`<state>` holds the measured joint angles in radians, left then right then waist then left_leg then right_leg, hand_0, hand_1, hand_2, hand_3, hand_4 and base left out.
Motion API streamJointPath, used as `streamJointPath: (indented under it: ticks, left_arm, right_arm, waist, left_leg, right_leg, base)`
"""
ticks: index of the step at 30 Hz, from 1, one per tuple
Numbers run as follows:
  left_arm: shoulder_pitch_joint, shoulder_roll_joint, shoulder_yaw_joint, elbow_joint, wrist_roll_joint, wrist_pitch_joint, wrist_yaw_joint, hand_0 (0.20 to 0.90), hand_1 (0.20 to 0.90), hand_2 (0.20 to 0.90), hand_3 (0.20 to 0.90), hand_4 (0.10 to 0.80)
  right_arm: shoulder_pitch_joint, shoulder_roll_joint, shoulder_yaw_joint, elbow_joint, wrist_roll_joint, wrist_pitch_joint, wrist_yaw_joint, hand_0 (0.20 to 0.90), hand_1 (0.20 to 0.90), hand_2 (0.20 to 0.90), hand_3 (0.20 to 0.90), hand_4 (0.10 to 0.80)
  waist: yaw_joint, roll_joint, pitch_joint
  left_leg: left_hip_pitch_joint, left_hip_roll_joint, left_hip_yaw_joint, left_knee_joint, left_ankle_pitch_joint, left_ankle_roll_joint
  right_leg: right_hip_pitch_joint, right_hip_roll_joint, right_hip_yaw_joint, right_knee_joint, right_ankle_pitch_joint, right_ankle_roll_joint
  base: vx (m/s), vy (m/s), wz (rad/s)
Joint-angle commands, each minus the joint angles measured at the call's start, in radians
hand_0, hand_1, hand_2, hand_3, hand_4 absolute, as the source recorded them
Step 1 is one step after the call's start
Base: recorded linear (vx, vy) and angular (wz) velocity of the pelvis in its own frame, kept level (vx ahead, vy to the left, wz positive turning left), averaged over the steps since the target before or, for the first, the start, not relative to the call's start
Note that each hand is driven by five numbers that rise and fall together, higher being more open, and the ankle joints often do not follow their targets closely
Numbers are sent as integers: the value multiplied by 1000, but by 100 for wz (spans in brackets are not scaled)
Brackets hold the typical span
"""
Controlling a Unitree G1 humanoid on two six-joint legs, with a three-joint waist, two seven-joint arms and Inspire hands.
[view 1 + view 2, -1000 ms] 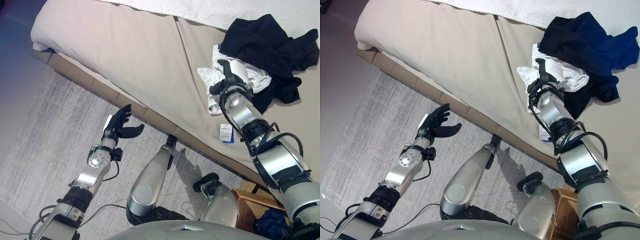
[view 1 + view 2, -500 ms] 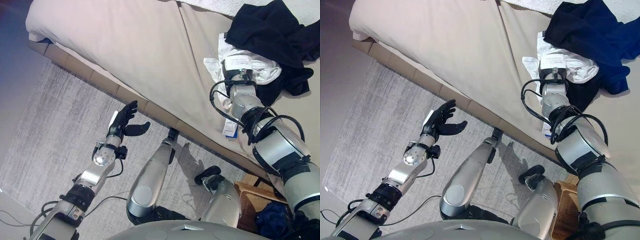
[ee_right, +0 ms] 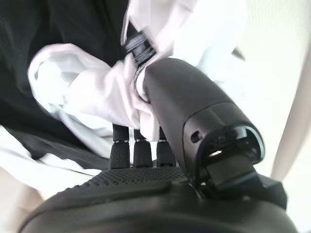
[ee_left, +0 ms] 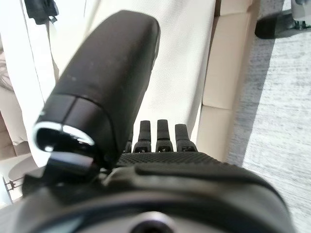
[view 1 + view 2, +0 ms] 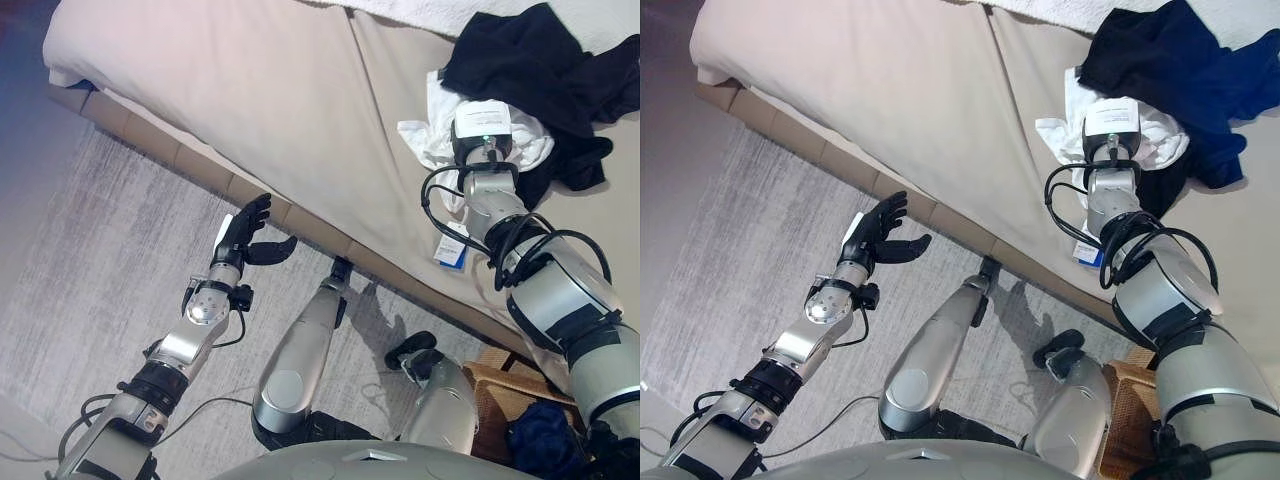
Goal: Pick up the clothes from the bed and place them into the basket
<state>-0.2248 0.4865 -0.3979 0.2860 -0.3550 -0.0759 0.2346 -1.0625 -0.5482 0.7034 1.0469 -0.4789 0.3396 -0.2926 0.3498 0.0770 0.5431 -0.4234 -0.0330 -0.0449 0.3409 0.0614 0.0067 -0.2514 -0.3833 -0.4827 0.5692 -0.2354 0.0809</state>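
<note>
Sunk into the white garment point(image 5: 432, 140) since 1 s ago, right hand point(image 3: 146, 92); fingers buried in cloth, grip impossible to tell. Clothes heaped on bed point(image 5: 250, 90), dark garment point(image 5: 530, 70) beside. Better to gather deep before lifting. Left hand point(image 5: 243, 232) relaxed, empty.

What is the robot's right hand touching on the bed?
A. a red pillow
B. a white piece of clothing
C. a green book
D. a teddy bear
B: the right wrist view shows the right hand with its fingers and thumb buried in the white garment, which lies beside the dark clothes on the bed.
</note>
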Motion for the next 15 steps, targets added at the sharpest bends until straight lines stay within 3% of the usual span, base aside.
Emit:
streamJointPath:
  ticks: [1,4,9,15]
  left_arm:
    - [-8,23,62,-117,-2,-40,24,900,900,900,900,800]
    - [-3,25,81,-109,5,-18,41,900,900,900,900,800]
    - [3,10,89,-81,7,2,59,900,900,900,900,800]
    - [-9,-15,81,-52,27,28,54,900,900,900,900,800]
  right_arm:
    - [-79,-129,-44,-103,161,-26,-142,300,300,300,200,100]
    - [-40,-149,-111,-233,226,-47,-140,300,300,300,200,100]
    - [41,-205,-190,-418,259,-99,-152,300,300,300,200,100]
    - [79,-258,-262,-556,241,-129,-164,300,300,300,200,100]
  waist:
    - [-30,-15,-23]
    - [-59,-29,-37]
    - [-123,-61,-131]
    - [-182,-84,-229]
  left_leg:
    - [143,27,94,-34,-160,32]
    - [214,42,106,-130,-109,28]
    - [321,59,136,-276,-74,6]
    - [391,75,171,-335,-65,-10]
  right_leg:
    - [38,71,38,-67,93,-12]
    - [90,105,53,-164,147,-6]
    - [178,181,102,-344,175,13]
    - [238,217,142,-441,195,18]
  base:
    - [-18,-5,-34]
    - [-25,3,-34]
    - [63,-25,-33]
    - [44,-44,-22]
